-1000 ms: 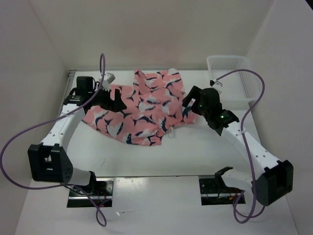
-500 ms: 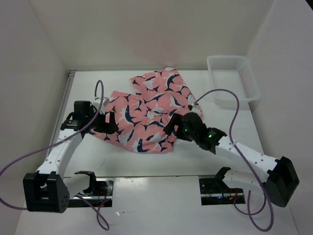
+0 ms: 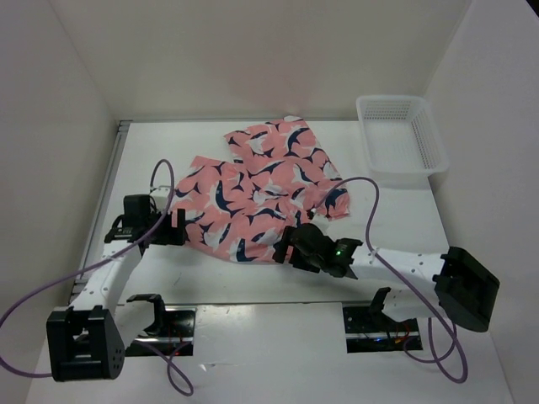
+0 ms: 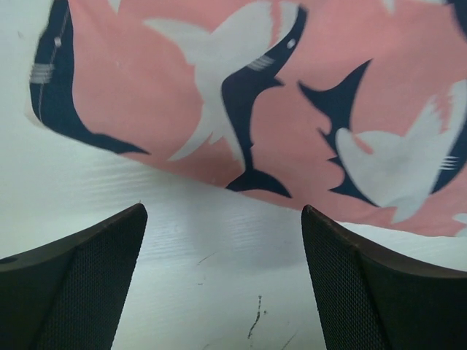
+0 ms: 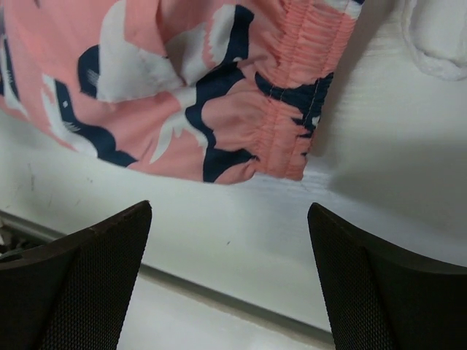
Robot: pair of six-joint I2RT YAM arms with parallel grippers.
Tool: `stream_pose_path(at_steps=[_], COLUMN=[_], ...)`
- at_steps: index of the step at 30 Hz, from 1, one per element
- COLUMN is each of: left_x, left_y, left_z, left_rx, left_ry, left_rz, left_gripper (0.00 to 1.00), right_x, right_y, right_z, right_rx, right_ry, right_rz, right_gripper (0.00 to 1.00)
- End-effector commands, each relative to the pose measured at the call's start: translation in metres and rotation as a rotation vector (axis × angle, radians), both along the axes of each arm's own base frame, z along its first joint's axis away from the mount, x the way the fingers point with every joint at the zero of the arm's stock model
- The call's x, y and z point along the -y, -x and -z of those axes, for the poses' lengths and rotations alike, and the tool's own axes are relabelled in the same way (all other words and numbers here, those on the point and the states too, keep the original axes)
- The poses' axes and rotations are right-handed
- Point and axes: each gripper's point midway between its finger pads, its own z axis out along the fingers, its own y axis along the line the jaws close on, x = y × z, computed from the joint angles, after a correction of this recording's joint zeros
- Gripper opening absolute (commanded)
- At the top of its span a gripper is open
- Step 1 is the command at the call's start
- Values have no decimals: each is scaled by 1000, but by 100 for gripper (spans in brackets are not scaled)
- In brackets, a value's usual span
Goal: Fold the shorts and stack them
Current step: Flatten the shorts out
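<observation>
Salmon-pink fabric shorts printed with navy-and-white sharks [image 3: 257,189] lie spread flat in the middle of the white desk [image 3: 404,210], ready for folding. The left pincer [image 3: 168,229] and right pincer [image 3: 288,249] gape empty at the near edge, likely poised to pinch it.

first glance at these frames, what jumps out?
The pink shark-print shorts lie spread out across the middle of the table, with a white mesh basket at the far right corner. At the near edge of the shorts, the left fingers and the right fingers stand open just short of the fabric, holding nothing.
</observation>
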Motion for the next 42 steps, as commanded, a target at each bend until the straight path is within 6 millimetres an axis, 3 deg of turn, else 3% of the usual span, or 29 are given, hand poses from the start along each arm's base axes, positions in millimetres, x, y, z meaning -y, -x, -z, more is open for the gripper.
stream_pose_path(at_steps=[1,6,10,14,16,18,19,21,23,25,29,30,33,34,36,42], left_x=[-11,-22,-30,-34,-35,-34,-33,-34,-34,-37,-48,-53,-46,-46,-44,-46], left_y=[-5,0,3,-17,-22,-32,-36,-42,-47,-54,-70,-73,-79,-79,-76,-77], left_z=[14,30,50,53,62,67,67,70,68,61,32,27,23,23,36,63], left_rx=[-7,-58,-106,-60,-86,-100,-96,-110,-106,-85,-32,-20,-7,-7,-41,-100], left_ry=[-13,-50,-71,-81,-79,-71,-64,-63,-63,-56,-86,-86,-40,-40,-30,-2], left_rz=[-38,-81,-109,-116,-115,-109,-103,-103,-103,-108,-142,-155,-125,-125,-118,-123], left_gripper=[93,99,99,89,80,63,55,27,11,11,44,56,70,78,84,81], right_x=[-11,-16,-4,9,8,5,4,6,8,17,40,44,29,26,10,-9], right_y=[-21,-42,-63,-75,-77,-77,-76,-74,-72,-68,-77,-76,-73,-70,-63,-54], right_z=[0,11,13,12,8,7,7,10,6,-1,-30,-27,-27,-15,-14,7], right_rx=[47,59,65,78,93,94,87,84,92,102,174,167,137,105,92,47], right_ry=[-15,5,-2,5,-4,-16,-21,-9,-8,14,13,17,-45,-37,-72,-70], right_rz=[44,74,135,170,164,158,150,143,136,141,170,154,103,85,39,-7], right_gripper=[92,91,73,54,37,22,7,0,0,8,60,67,82,84,86,83])
